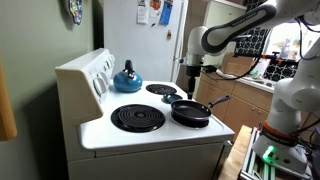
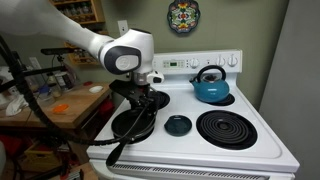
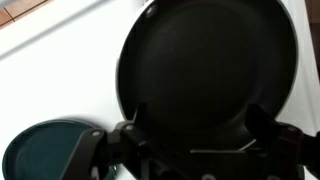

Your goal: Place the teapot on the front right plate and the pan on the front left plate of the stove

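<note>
Tool (image 2: 147,97) open, gripping nothing, hovers just above the pan (image 2: 130,125) directly beneath it — a careless closing or sideways pull could snag the rim and drag it askew — while the teapot (image 2: 211,90) sits well off to its side.

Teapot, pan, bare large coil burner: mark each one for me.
teapot (image 2: 211,92): in an exterior view, on its blue body.
pan (image 3: 205,70): wrist view, on the middle of its black inner surface.
bare large coil burner (image 1: 138,118): in an exterior view, on the centre of its spiral.
</note>
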Robot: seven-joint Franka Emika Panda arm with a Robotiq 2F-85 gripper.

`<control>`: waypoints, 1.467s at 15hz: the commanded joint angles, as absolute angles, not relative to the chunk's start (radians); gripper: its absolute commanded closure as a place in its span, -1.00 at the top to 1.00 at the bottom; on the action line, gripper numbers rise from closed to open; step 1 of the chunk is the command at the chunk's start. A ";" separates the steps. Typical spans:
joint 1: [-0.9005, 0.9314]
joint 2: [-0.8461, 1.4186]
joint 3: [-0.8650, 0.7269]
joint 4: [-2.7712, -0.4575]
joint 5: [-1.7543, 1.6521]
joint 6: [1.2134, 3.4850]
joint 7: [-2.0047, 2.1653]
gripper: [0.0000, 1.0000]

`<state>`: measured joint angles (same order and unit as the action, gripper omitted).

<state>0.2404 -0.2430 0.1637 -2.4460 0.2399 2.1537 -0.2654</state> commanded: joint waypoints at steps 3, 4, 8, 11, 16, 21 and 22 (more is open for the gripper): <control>0.214 -0.320 0.154 -2.572 0.167 2.142 -0.214 1.00; 0.208 -0.322 0.152 -2.584 0.155 2.140 -0.200 1.00; 0.188 -0.331 0.146 -2.619 0.119 2.128 -0.144 1.00; 0.189 -0.309 0.144 -2.621 0.141 2.145 -0.122 0.55; 0.186 -0.306 0.144 -2.626 0.150 2.153 -0.076 -0.07; 0.187 -0.296 0.144 -2.623 0.157 2.159 -0.048 -0.82; 0.186 -0.293 0.143 -2.622 0.161 2.162 -0.044 -0.96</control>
